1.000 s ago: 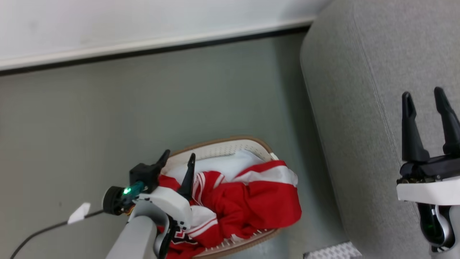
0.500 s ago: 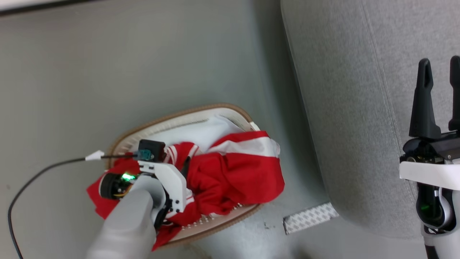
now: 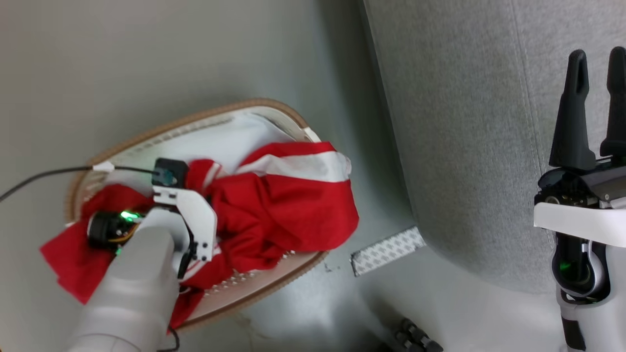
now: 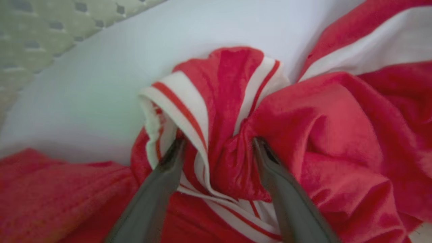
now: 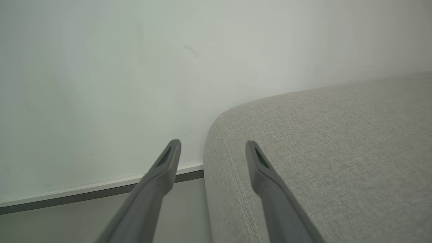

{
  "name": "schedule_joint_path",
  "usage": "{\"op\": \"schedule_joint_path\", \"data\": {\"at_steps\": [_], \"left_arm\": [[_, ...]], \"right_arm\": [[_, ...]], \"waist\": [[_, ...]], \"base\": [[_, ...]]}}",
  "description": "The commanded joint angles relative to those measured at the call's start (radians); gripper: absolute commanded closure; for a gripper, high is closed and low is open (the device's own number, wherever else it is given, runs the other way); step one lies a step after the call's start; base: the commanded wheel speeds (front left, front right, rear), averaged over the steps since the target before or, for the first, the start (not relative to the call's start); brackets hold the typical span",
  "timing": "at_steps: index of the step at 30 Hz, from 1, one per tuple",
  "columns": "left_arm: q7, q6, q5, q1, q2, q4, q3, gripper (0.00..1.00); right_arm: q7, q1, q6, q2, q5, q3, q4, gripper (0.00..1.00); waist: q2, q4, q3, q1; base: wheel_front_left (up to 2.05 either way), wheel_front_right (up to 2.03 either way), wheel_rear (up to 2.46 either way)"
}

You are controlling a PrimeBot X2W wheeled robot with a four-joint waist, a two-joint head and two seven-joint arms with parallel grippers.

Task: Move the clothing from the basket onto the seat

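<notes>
The red clothing (image 3: 283, 210) with white panels lies heaped in the white basket (image 3: 195, 115) with a tan rim, spilling over its left and right sides. My left gripper (image 4: 217, 145) points down into the heap, open, its fingers straddling a bunched fold of red fabric and striped trim (image 4: 189, 108). In the head view the left wrist (image 3: 186, 220) covers those fingers. My right gripper (image 3: 596, 56) hangs open and empty over the grey sofa seat (image 3: 464, 122), which also shows in the right wrist view (image 5: 337, 152).
A plain pale white cloth (image 3: 215, 144) lies in the basket under the red garment. A black cable (image 3: 44, 176) runs left from the wrist. A patterned strip (image 3: 389, 250) lies on the floor between basket and sofa. A white wall with a baseboard (image 5: 101, 190) stands behind the sofa.
The head camera has tilted down, shifting the whole picture. My left gripper has dropped from above the basket's rim into the red garment, so its fingers are now buried in fabric. The right gripper has dropped a little.
</notes>
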Motion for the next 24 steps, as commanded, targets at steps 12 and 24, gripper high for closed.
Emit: {"op": "schedule_joint_path", "data": {"at_steps": [12, 24], "left_arm": [[0.025, -0.001, 0.031, -0.031, 0.004, 0.012, -0.054, 0.96], [-0.082, -0.033, -0.047, 0.019, -0.027, 0.013, -0.021, 1.0]], "right_arm": [[-0.003, 0.006, -0.002, 0.019, -0.009, 0.008, 0.003, 0.0], [-0.003, -0.026, -0.002, 0.02, -0.017, 0.023, 0.039, 0.0]], "waist": [[0.0, -0.022, 0.049, -0.0002], [0.0, 0.007, -0.075, -0.0002]], "base": [[0.0, 0.0, 0.0], [0.0, 0.0, 0.0]]}}
